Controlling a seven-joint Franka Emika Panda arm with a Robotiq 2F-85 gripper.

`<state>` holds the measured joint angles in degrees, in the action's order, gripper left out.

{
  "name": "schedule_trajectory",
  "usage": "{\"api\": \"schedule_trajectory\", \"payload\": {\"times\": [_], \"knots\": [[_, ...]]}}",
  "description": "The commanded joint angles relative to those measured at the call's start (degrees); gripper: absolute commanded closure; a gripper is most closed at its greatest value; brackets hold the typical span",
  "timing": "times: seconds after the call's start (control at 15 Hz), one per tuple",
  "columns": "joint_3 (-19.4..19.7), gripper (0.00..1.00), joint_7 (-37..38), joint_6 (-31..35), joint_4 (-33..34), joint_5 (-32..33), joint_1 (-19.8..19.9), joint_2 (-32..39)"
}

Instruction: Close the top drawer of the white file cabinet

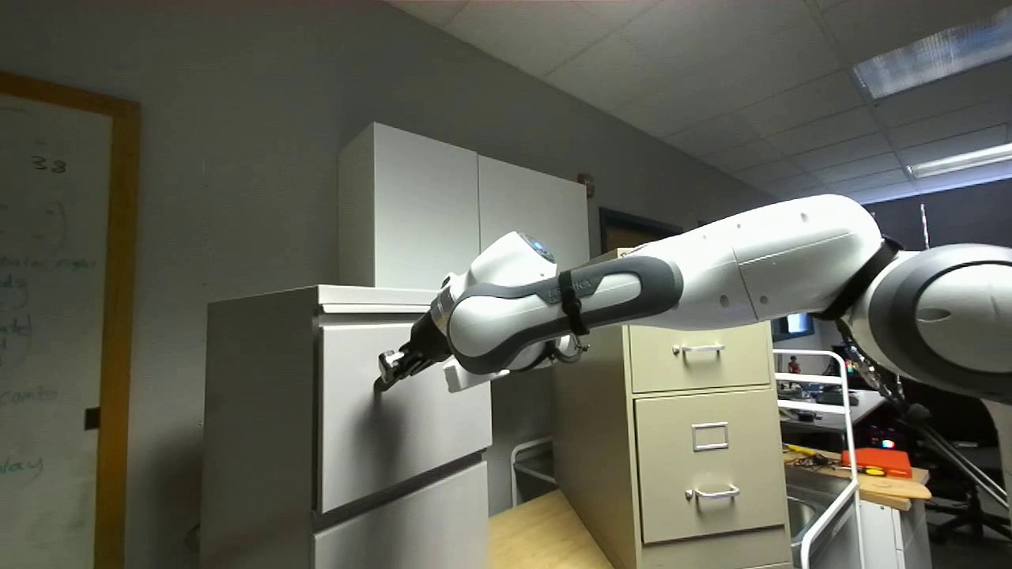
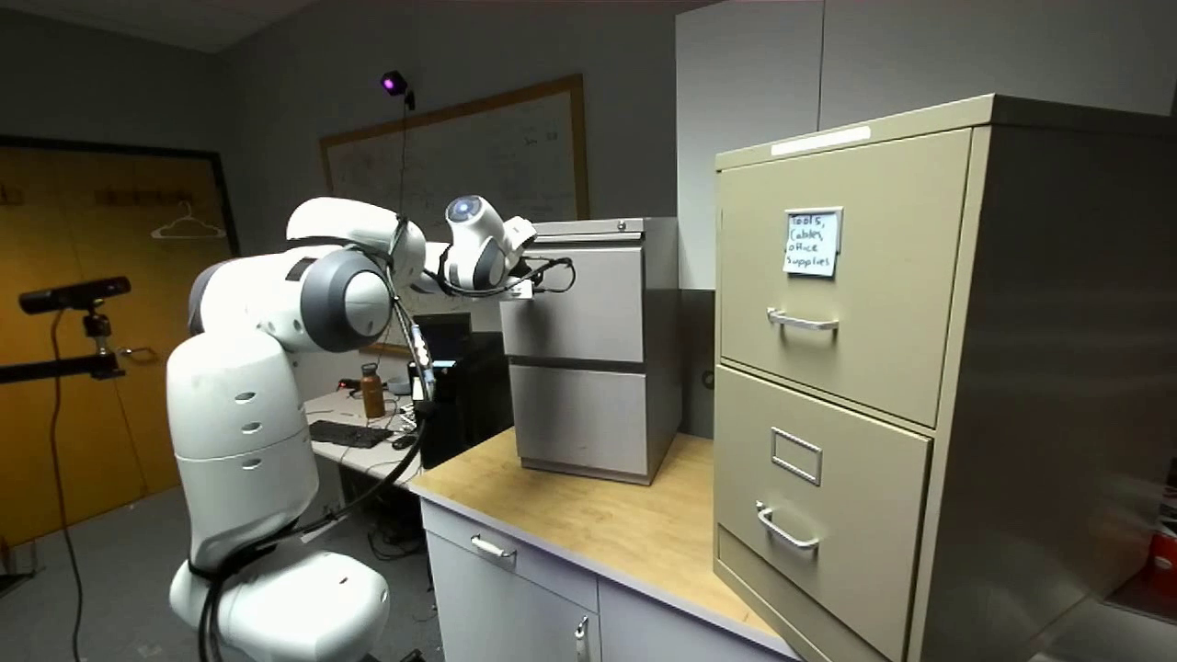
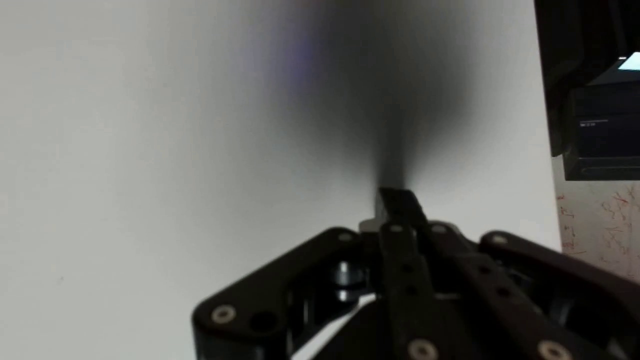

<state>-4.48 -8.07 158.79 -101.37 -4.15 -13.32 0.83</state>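
- Jaws: pressed together, tips touching or just short of the drawer ahead.
- Top drawer [image 1: 419, 419]: directly in front of the jaws, plain white, closed or nearly so.
- White file cabinet [image 1: 257, 411]: around that drawer, its lower drawer [image 2: 584, 418] below the jaws.
- Wooden surface [image 2: 588, 506]: farther below.
- Beige vertical file cabinet [image 2: 846, 308]: well off to the jaws' side.

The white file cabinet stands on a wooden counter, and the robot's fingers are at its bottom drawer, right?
Bottom is wrong: an exterior view shows the fingers at the top drawer. The white file cabinet does stand on a wooden counter.
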Motion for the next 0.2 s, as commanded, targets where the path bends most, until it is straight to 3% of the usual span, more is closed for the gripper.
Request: {"api": "schedule_trajectory", "payload": {"times": [0.0, 0.13], "knots": [[-2.0, 0.99, 3.0, -3.2, 7.3, 1.2, 1.6, 4.6], [-2.1, 0.99, 4.1, -4.4, 8.4, 2.3, 1.8, 5.3]]}}
